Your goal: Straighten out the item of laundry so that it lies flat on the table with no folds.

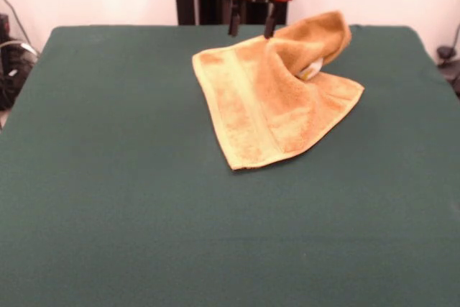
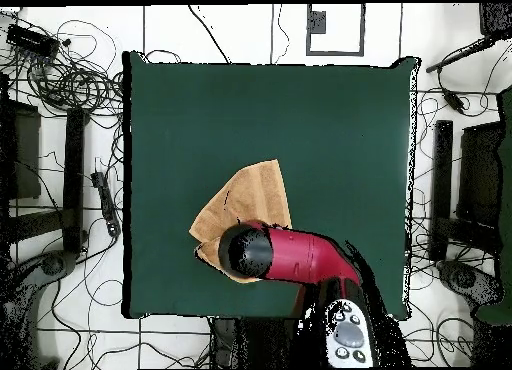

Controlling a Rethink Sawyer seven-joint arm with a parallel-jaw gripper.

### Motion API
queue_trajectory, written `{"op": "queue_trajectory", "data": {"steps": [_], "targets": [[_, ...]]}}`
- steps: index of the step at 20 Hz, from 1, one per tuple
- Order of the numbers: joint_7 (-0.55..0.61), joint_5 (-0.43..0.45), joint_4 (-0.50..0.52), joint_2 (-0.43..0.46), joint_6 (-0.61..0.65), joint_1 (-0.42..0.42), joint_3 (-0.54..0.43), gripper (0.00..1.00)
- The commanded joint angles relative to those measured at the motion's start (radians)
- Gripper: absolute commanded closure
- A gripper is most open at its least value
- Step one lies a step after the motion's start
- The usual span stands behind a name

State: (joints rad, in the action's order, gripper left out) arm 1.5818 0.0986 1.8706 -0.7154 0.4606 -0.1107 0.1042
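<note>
The gripper point(image 1: 251, 28) hangs at the far side of the table point(image 1: 108, 177), its two dark fingers point(image 1: 234, 23) apart with bare space between them, holding nothing. In the front view its tips sit just above the far edge of the golden-orange terry towel point(image 1: 269, 102); whether one finger brushes the cloth cannot be told. The main risk, as I judge it, is closing on the wrong part: the far corner of the towel is folded back over itself into a raised hump beside the gripper, with a small white label point(image 1: 310, 70) peeping from under it, and a pinch taking both layers would drag the whole towel and not open the fold. A pull toward the pedestal could also bunch the cloth at the table's edge. The towel lies in the far half of the table, its flat part with the woven border band point(image 1: 248, 102) spread toward the camera. In the overhead view the arm point(image 2: 300, 256) covers the folded part.
</note>
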Motion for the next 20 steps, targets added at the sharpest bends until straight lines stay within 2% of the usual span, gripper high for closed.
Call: {"op": "queue_trajectory", "data": {"steps": [1,20], "targets": [[0.134,-0.065,-0.183,0.083,0.155,0.019,-0.102,0.00],[0.144,-0.057,-0.195,0.130,0.092,0.028,-0.106,0.00]]}}
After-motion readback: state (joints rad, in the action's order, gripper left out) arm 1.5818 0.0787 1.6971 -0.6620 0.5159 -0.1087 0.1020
